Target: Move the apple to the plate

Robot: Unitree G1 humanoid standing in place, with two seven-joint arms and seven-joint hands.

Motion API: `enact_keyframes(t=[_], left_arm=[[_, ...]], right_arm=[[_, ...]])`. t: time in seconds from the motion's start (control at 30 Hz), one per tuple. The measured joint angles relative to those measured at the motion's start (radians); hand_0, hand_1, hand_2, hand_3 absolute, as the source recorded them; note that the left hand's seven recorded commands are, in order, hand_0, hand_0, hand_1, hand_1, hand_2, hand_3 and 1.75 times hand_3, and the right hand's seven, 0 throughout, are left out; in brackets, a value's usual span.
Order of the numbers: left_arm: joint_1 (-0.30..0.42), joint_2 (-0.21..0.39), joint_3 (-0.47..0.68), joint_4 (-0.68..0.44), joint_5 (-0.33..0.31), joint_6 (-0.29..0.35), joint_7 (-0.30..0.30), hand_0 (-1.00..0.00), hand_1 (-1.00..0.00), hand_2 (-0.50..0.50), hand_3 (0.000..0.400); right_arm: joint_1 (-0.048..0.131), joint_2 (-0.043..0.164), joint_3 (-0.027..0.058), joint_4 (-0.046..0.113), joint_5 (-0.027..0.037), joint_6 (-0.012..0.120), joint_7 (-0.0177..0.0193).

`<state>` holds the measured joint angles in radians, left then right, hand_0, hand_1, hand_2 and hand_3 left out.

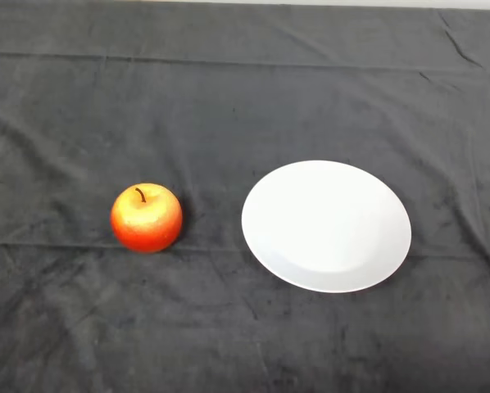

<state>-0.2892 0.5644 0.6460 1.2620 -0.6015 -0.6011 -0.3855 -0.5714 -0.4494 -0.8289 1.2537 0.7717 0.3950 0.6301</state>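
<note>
No part of the robot shows, so the state of the hand cannot be told. The apple [146, 217] sits upright, stem up, on the dark-clothed surface [245, 90], left of centre and so on the side from which the left arm would enter. The white plate [326, 225] lies to its right, near but apart and holding nothing, so the carry would likely run left to right.

Soft, even light falls from above on the dark cloth [245, 327] over the surface. The apple [146, 217] shows a dull sheen on its top and only a thin shadow at its base. The white plate [326, 225] is bright, with faint shading inside its near rim.
</note>
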Motion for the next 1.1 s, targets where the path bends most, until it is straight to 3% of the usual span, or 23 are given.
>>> enact_keyframes(t=[0.43, 0.9, 1.1], left_arm=[[0.001, 0.0, 0.001, 0.0, 0.02, 0.001, 0.003, 0.0, 0.0, 0.0, 0.0], [0.0, -0.005, -0.001, -0.002, 0.056, -0.009, 0.045, 0.0, 0.0, 0.0, 0.0], [0.0, -0.061, -0.012, -0.049, 0.077, -0.058, 0.046, 0.0, 0.0, 0.0, 0.0]], right_arm=[[0.0, 0.0, 0.0008, 0.0, 0.0, 0.0, -0.0001], [0.0, 0.0, 0.0021, -0.001, 0.0002, 0.0, -0.0003], [0.0, 0.0, 0.0025, -0.001, 0.0003, -0.002, -0.0006]])
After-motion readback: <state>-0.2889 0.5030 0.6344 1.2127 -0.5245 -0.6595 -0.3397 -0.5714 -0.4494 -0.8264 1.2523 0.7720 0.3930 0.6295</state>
